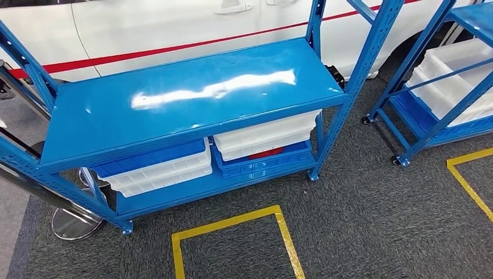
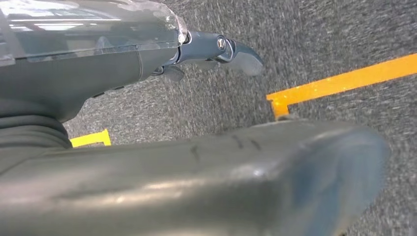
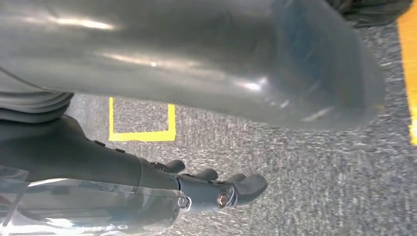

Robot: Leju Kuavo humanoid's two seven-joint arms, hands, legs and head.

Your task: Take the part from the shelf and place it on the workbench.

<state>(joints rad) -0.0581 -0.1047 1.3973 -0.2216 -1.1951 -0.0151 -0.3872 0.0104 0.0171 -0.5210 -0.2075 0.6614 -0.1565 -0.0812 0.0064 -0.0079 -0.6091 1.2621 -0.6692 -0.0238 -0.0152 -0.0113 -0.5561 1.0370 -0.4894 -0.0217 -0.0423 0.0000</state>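
- Grey carpet (image 1: 360, 221) marked with yellow tape lines (image 1: 232, 224) covers the floor, and a white car with a red stripe (image 1: 174, 46) stands behind the racks.
- Left hand (image 2: 216, 51) hangs over the carpet with its fingers fairly straight and apart, grasping nothing; a yellow tape corner (image 2: 280, 101) lies on the floor beyond it.
- Right hand (image 3: 216, 189) likewise hangs above the carpet, fingers loosely extended and released, with a yellow taped rectangle (image 3: 142, 132) on the floor behind it.
- Blue shelf (image 1: 192, 93) fills the middle of the head view, its glossy top board running from 9 o'clock toward 2 o'clock.
- On its lower level sit stacked white bins (image 1: 163, 171) at 7 o'clock and more white bins (image 1: 264, 136) over a blue crate (image 1: 261, 165) near centre.
- A red object (image 1: 266, 153), perhaps the part, peeks between them; its long axis and heading cannot be told.
- A second blue rack (image 1: 442, 87) with white trays (image 1: 453, 75) stands at 3 o'clock.
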